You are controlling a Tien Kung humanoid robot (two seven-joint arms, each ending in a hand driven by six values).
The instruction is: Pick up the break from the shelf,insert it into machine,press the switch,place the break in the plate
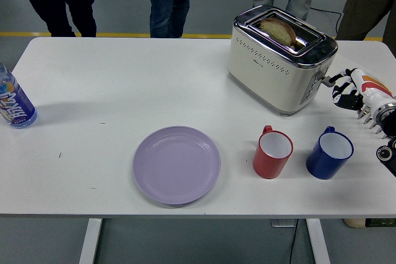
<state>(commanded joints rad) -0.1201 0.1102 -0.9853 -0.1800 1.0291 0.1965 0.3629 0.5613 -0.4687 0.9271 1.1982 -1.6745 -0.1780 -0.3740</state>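
A clear plastic bottle with a blue label (13,102) stands at the far left edge of the white worktop (124,85). A round lilac plate (176,164) lies empty near the front edge. A red mug (273,152) and a blue mug (329,152) stand right of it. Behind them, a slice of brown bread (278,31) sits low in a slot of the cream-and-chrome toaster (279,60). The right hand (349,89) is at the toaster's end panel, fingers curled, one fingertip touching the lever; nothing is grasped.

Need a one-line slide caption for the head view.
Right hand at the lever of the cream and chrome toaster, bread slice sunk in its slot, lilac plate waiting empty.
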